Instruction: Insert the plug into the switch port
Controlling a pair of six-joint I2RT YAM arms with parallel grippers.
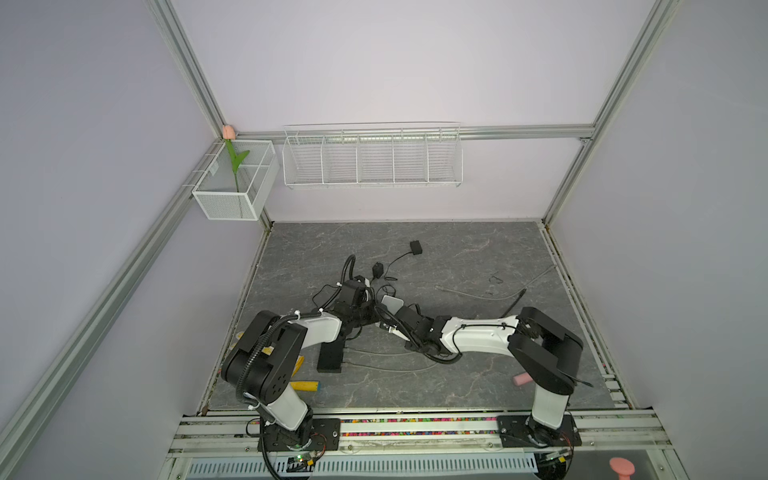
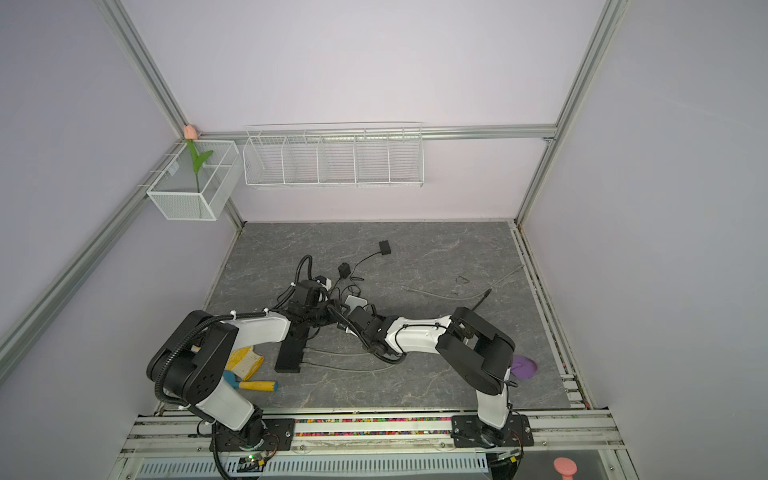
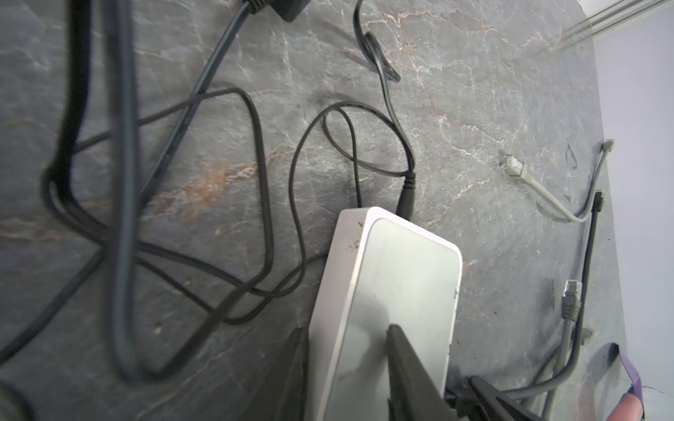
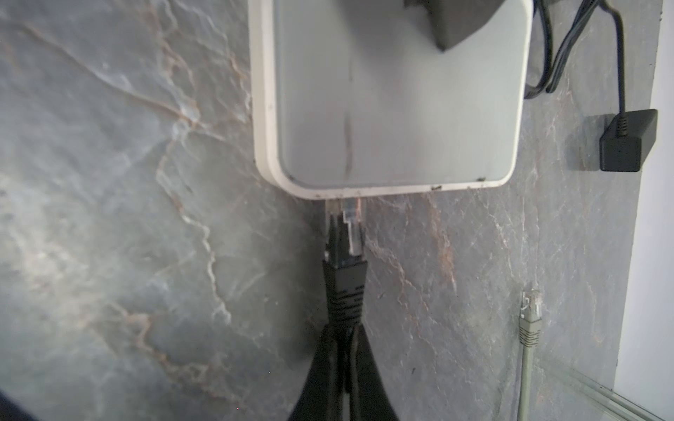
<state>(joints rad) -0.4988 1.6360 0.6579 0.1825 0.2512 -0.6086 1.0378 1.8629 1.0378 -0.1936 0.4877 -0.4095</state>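
Grey marble desk (image 1: pixel 457 257) | plug (image 4: pixel 350 226) clear tip against edge of white switch (image 4: pixel 394 109), depth in port unclear | right pincer (image 4: pixel 344 350) pinching plug's black boot | left pincer (image 3: pixel 346 335) clamping switch | grey cable (image 4: pixel 529 328), black adapter (image 4: pixel 627 142) lying beside

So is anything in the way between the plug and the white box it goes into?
Nothing visible. The plug, held by the right gripper, has its tip at the switch edge; the port itself is hidden beneath that edge.
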